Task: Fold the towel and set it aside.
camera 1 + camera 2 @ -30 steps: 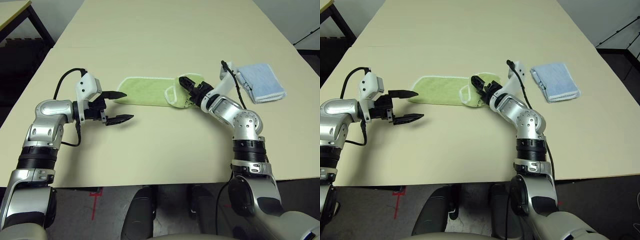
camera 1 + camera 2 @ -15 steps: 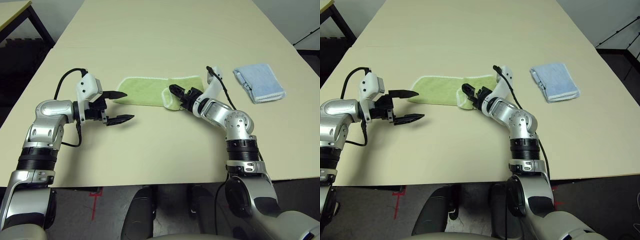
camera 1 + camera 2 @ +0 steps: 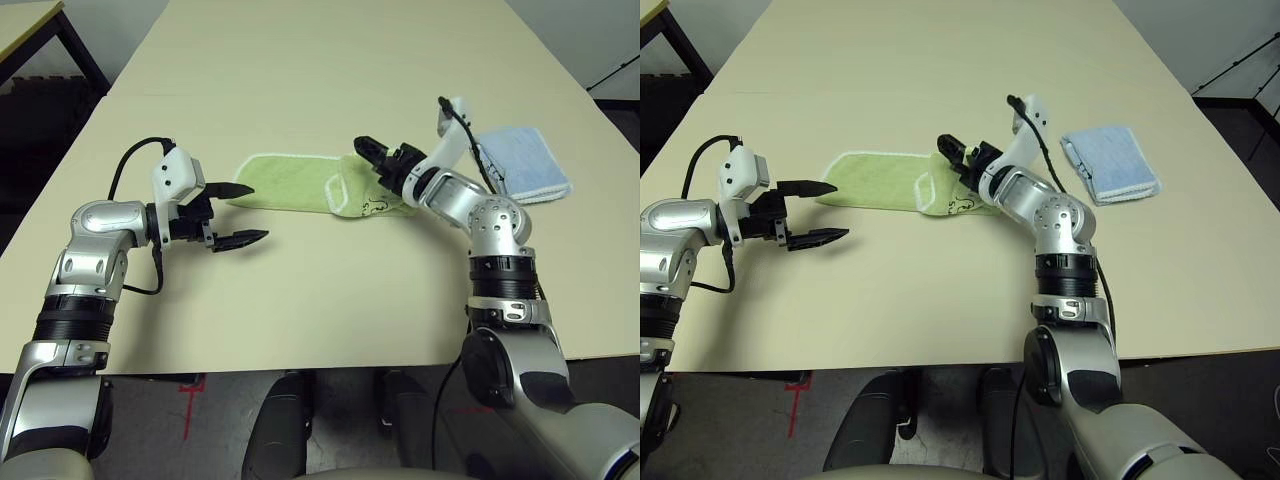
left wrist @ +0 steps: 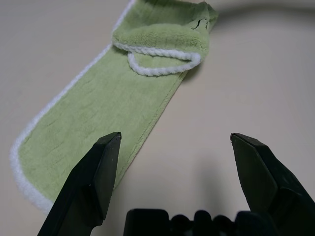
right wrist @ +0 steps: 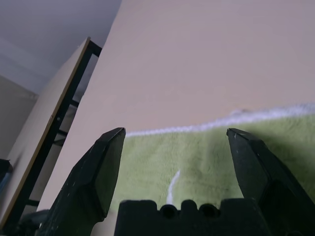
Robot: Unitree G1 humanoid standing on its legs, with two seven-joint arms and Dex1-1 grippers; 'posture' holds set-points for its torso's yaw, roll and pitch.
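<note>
Green towel (image 3: 285, 182): lying mid-table, narrow strip, loose flap folded over toward its left end. Right gripper (image 5: 174, 132): spread wide, empty, over the flap end; contact unclear. Left gripper (image 3: 258, 213): likewise open, beside the opposite end. Beyond, to the right: blue cloth (image 3: 1110, 165). Likely risk: flap unrolling or skewing, from a snag by the right gripper.

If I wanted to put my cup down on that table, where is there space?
The widest bare patch is beyond the green towel; another lies between the towel and the near table edge. It's crowded where the right gripper hangs over the towel's folded end, and beside the blue cloth, near the right arm.
</note>
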